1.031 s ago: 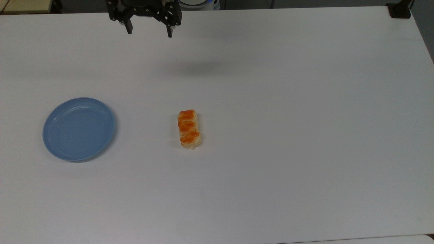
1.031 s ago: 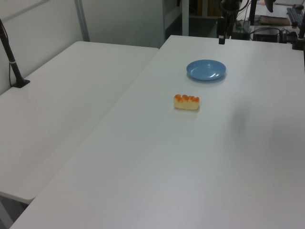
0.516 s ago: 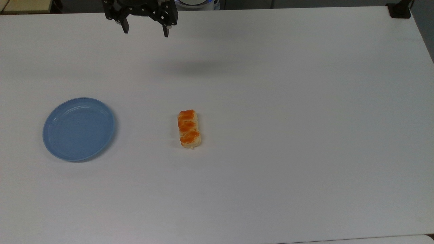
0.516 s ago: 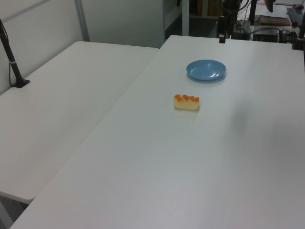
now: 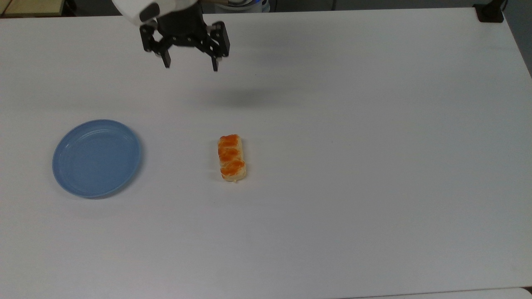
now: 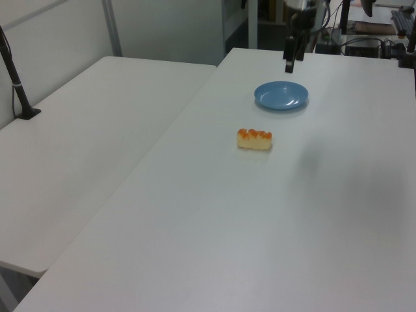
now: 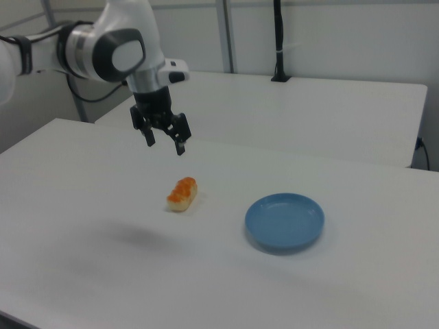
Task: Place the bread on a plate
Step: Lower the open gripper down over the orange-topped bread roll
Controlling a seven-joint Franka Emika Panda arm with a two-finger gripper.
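Observation:
The bread lies flat near the middle of the white table, a pale bun with orange-brown patches, its long side running up and down in the top view; I also see the bread from the sides. The light blue plate sits apart from it, to the top view's left, with nothing in it. My gripper hangs open in the air above the table, far from the bread, with nothing between its fingers. In the left view the gripper is beyond the plate.
A second white table adjoins at the left view's left, with a black post clamped to it. A black clamp sits at the top view's upper right table corner. Cluttered desks stand beyond the table.
My gripper has come down and forward from the table's far edge toward the bread, still open. Bread and plate have not moved.

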